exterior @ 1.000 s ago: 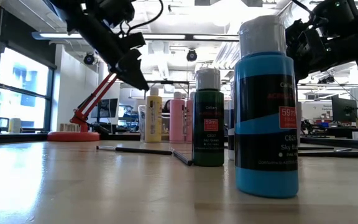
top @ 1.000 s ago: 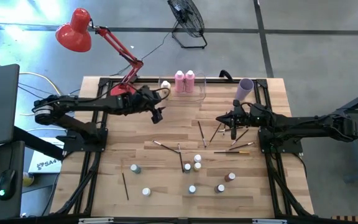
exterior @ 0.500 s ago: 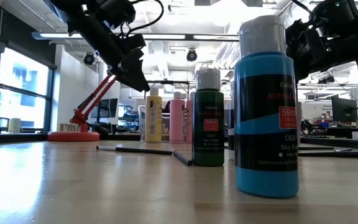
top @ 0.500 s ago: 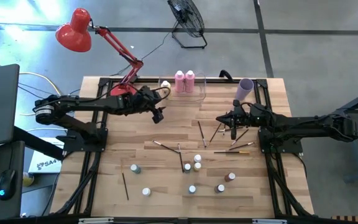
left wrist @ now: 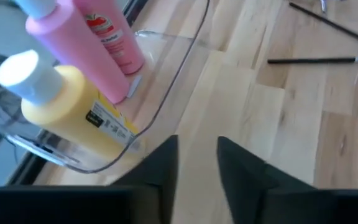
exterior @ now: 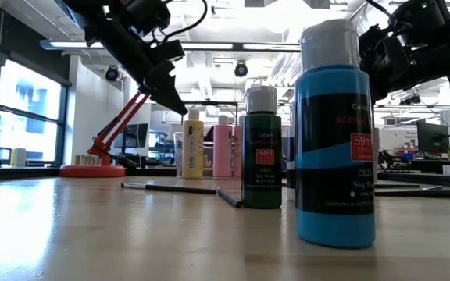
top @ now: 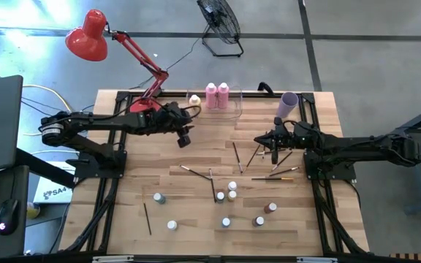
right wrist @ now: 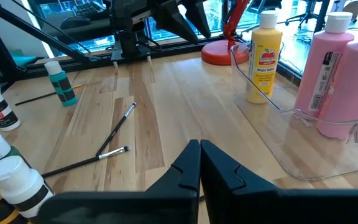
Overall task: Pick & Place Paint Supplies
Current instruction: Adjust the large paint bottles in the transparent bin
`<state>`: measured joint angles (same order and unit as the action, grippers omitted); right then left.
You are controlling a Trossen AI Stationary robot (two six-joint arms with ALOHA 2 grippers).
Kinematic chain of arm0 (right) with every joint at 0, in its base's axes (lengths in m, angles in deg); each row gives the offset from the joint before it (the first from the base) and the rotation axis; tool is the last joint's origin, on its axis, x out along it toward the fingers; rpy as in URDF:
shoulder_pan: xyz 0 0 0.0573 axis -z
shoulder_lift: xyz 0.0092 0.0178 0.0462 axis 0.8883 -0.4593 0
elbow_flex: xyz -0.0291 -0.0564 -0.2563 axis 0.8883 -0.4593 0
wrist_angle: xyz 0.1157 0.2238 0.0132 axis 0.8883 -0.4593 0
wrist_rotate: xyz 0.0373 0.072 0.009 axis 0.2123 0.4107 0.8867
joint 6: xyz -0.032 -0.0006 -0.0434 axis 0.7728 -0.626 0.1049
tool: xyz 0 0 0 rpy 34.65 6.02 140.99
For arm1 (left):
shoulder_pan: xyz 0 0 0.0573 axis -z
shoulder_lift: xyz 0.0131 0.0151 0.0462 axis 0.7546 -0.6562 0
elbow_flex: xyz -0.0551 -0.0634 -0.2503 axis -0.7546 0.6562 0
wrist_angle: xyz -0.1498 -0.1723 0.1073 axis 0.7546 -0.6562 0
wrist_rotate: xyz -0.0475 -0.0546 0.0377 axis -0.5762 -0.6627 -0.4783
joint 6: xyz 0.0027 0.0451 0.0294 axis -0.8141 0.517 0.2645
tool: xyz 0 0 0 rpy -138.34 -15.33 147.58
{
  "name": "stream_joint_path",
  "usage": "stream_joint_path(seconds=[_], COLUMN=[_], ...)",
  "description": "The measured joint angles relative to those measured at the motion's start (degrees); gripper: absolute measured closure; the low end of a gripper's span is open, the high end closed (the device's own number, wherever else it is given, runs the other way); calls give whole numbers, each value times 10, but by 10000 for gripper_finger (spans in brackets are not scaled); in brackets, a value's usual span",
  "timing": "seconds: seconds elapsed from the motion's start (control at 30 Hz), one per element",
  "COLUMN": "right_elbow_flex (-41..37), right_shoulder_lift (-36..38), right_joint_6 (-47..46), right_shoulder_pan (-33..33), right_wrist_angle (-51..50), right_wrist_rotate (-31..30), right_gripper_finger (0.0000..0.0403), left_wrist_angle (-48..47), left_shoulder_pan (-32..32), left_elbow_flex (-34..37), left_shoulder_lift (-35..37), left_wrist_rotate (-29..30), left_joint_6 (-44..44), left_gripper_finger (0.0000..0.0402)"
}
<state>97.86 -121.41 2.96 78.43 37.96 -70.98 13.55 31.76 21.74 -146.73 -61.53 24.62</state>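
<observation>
We see the red desk lamp [top: 88, 35] at the far-left corner of the light wooden bench [top: 196, 212]. The left hand [top: 183, 137] hangs above the bench, just in front of the clear plastic rectangular bin [top: 229, 108]; its two dark fingers [left wrist: 160, 163] stand a narrow gap apart with nothing between them, so it is partly open and empty.

In the bin at the bench's far edge stand the yellow paint bottle with white cap [left wrist: 73, 115] and two tall pink paint bottles [top: 217, 95], upright, side by side. The left wrist view shows the yellow one just beside a pink one behind the clear wall.

Mid-bench lie several thin dark-and-wood paintbrushes [top: 236, 155], scattered, some touching each other. Nearer the front edge stand the tiny white-capped bottles [top: 229, 191], a small cluster in the middle and others spread left and right. In the low view a green small bottle [exterior: 262, 148] and a sky-blue small bottle [exterior: 334, 136] stand upright close to the camera.

The right hand [top: 273, 148] hovers over brushes right of centre, fingers [right wrist: 188, 168] pressed together, holding nothing we can see. The lilac cup [top: 289, 104] lies at the far-right corner.
</observation>
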Motion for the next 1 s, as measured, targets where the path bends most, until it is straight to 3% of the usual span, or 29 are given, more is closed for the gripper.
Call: stream_joint_path(seconds=[0.23,0.47,0.73,1.0], right_elbow_flex=[0,0,0,0], right_shoulder_lift=[0,0,0,0], right_joint_6=[0,0,0,0], right_shoulder_pan=[0,0,0,0], right_wrist_angle=[0,0,0,0], right_wrist_rotate=[0,0,0,0], right_gripper_finger=[401,401,401,401], left_wrist_angle=[4,3,25,32], left_shoulder_pan=[0,-3,-56,-99], left_elbow_flex=[0,-1,-1,-1], left_shoulder_lift=[0,-10,-38,-40], left_wrist_rotate=[2,35,44,0], left_joint_6=[123,166,157,140], left_gripper_finger=[395,400,401,401])
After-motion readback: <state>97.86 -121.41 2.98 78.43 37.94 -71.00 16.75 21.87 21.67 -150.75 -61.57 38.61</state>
